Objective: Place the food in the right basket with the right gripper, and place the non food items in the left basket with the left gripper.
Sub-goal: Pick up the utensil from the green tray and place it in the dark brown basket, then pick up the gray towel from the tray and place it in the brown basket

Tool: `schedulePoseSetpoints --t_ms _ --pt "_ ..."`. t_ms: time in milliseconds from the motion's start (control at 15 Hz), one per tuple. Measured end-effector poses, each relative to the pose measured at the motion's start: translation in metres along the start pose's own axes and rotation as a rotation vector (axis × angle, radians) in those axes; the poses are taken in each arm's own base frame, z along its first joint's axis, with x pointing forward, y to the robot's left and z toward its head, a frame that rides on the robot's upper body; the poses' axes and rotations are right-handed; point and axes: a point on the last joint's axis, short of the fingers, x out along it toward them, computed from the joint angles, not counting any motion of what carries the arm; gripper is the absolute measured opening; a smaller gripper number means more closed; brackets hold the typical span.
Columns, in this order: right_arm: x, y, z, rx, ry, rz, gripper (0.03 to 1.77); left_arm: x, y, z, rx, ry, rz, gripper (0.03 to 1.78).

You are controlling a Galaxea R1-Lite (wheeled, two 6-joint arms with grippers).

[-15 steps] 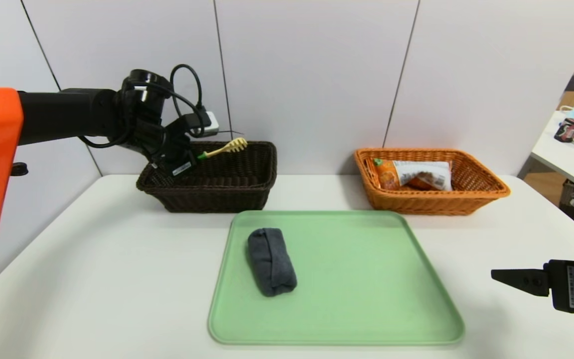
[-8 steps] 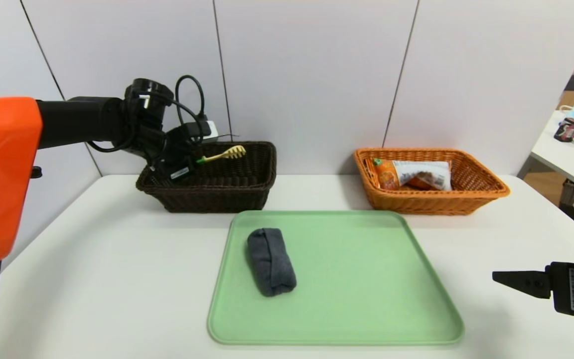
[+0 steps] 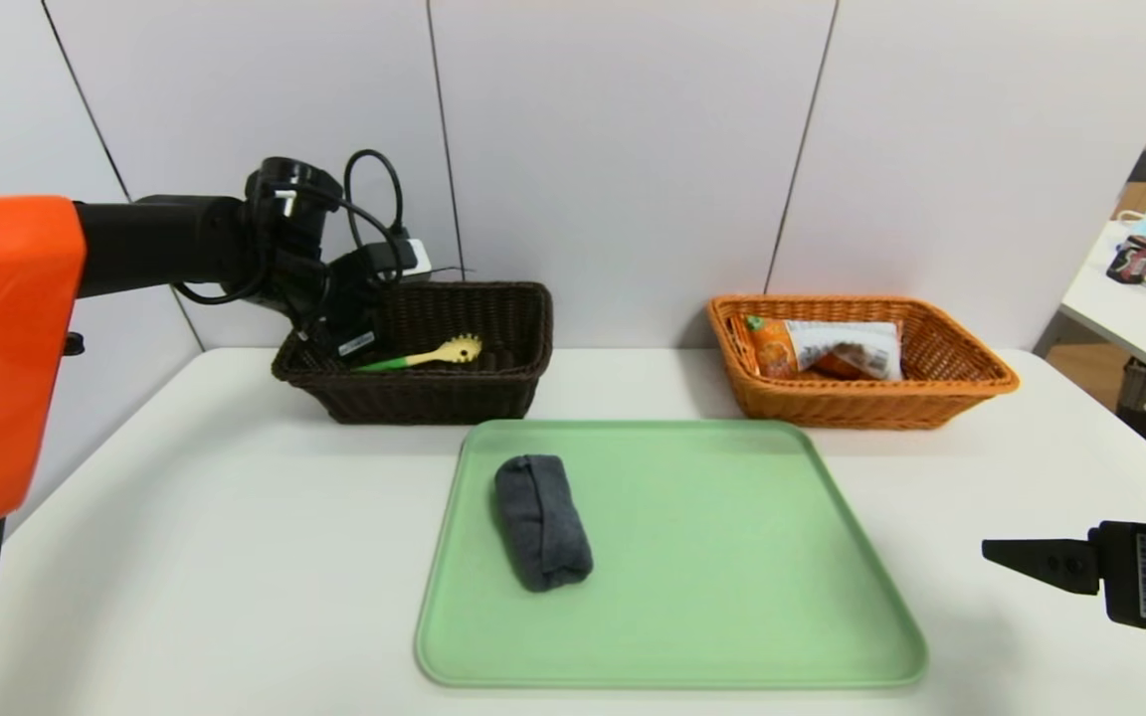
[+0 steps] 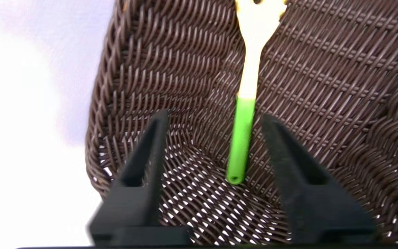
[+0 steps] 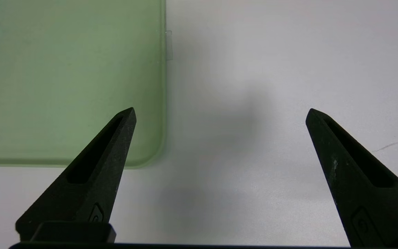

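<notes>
Rectangular pale-green tray (image 3: 712,597) on a white desk (image 3: 205,557), before plain white wall panels (image 3: 623,149).

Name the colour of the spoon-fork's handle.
Bright green; the handle shows best in the left wrist view.

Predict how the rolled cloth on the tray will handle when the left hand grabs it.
The cloth will probably squash and sag a little, since it looks like soft fabric. It may loosen if pinched off-centre: a fold edge runs along its top. Rolling seems unlikely, as it lies rather flat on the tray.
</notes>
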Motion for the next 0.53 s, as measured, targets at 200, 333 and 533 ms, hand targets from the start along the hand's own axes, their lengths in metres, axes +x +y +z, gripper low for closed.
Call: schedulePoseSetpoints --t_ms 200,333,533 --pt "-0.001 0.000 0.001 0.000 -0.007 0.002 1.70 -0.015 0.004 0.008 -0.084 -0.022 0.023 1.25" --pt "-0.001 0.000 0.001 0.003 -0.008 0.004 1.70 -0.028 0.000 0.024 -0.197 -0.057 0.021 1.35" --pt "-0.001 0.000 0.000 0.003 -0.008 0.005 1.70 -0.043 -0.018 0.053 -0.451 -0.095 -0.041 1.46"
